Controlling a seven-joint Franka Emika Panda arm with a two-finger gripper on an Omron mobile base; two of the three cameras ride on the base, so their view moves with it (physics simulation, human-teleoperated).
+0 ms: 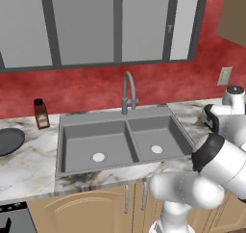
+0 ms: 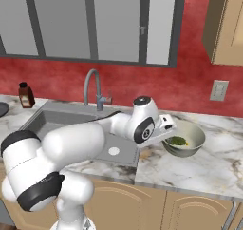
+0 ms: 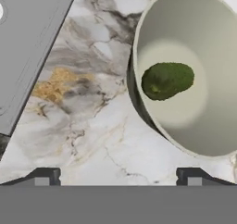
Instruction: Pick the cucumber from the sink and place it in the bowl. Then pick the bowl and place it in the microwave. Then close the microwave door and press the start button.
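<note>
Cucumber (image 3: 167,81) resting inside the bowl (image 3: 203,28), fingers (image 3: 118,177) spread wide and empty.
The 2 fingertips stand apart over bare marble worktop (image 3: 88,107); the bowl sits just beyond them toward the right fingertip, the sink (image 3: 28,42) beyond the left one.

A brown bottle (image 1: 41,113) stands on the marble counter (image 1: 29,172) near a dark pan (image 1: 8,141).

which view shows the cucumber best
The hand view: the cucumber lies large and unobstructed inside the bowl. The right base view shows it as a small green patch in the bowl, partly behind the arm. In the left base view I cannot make it out.
</note>
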